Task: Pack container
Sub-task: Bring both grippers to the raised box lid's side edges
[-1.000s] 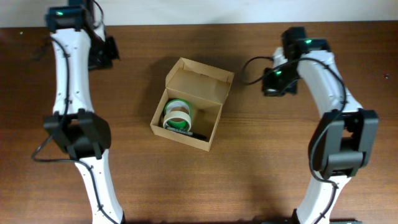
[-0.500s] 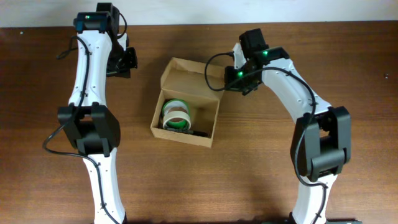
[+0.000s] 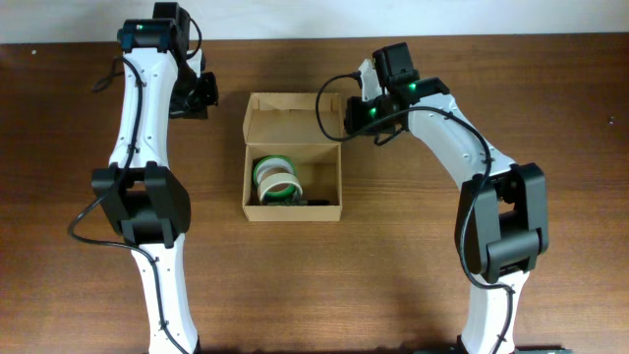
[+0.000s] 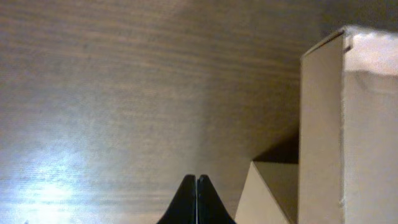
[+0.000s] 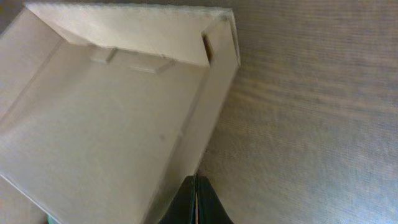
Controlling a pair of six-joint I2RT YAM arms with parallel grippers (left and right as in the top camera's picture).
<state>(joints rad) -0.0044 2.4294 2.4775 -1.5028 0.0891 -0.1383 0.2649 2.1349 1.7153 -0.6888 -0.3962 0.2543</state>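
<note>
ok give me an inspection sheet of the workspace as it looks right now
surface: brown wooden table
job's things: container mid-table, flap lid open; tape rolls and a slim dark item inside
clutter: nothing seen
grippers: left gripper shut, beside the container's left rear corner; right gripper shut, by the lid's right edge
cables: black cables loop along both arms
surroundings: pale strip beyond the table's far edge

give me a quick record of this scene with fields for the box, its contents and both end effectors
container: brown cardboard box, mid-table
flap: open, raised at the far side
contents: tape rolls; dark slim item along the near wall
left end effector: shut, empty, left of the box's far corner
right end effector: shut, empty, by the flap's right edge, contact unclear
</note>
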